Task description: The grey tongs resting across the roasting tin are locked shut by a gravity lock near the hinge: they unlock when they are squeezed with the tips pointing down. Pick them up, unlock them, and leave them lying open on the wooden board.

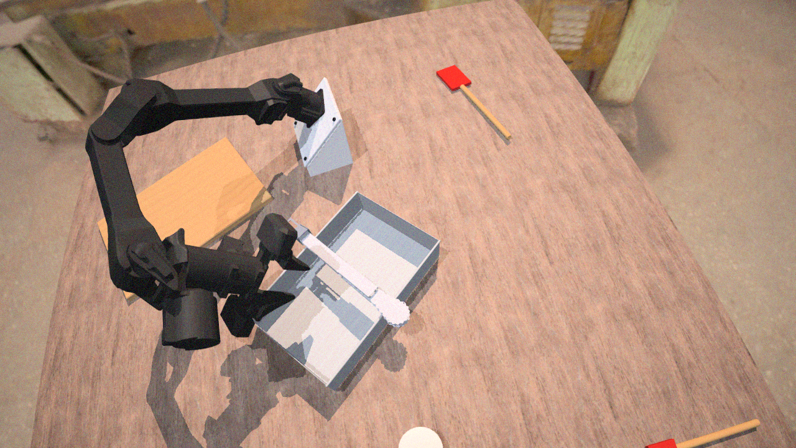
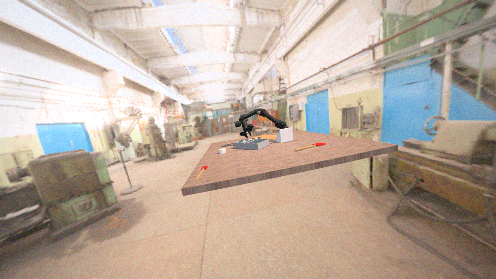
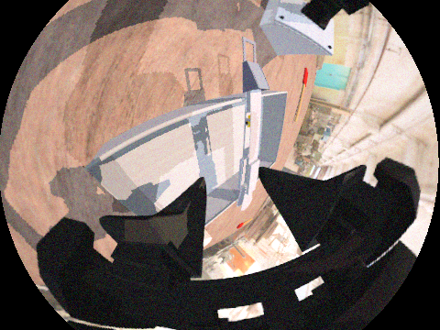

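Note:
The grey tongs (image 1: 339, 264) (image 3: 253, 133) lie across the roasting tin (image 1: 392, 231) (image 2: 256, 145) (image 3: 271, 130), their arms together. The hinge end with its wire loop overhangs the rim nearer the board, and the scalloped tips overhang the opposite rim. My gripper (image 1: 301, 282) (image 2: 248, 135) (image 3: 232, 176) is open and empty, above the tin on the near-left side of the tongs in the top view. In the wrist view the tongs show ahead of the fingertips, nearer the right one. The wooden board (image 1: 194, 189) (image 2: 268, 136) lies behind the arm, partly hidden by it.
The arm's wedge-shaped base mount (image 1: 328, 150) (image 2: 285, 136) (image 3: 298, 34) stands behind the tin. One red-headed spatula (image 1: 453, 78) (image 2: 319, 144) lies at the far right and another (image 1: 662, 443) (image 2: 204, 167) near the table's corner. A white round object (image 1: 420, 438) (image 2: 222, 151) stands in front of the tin.

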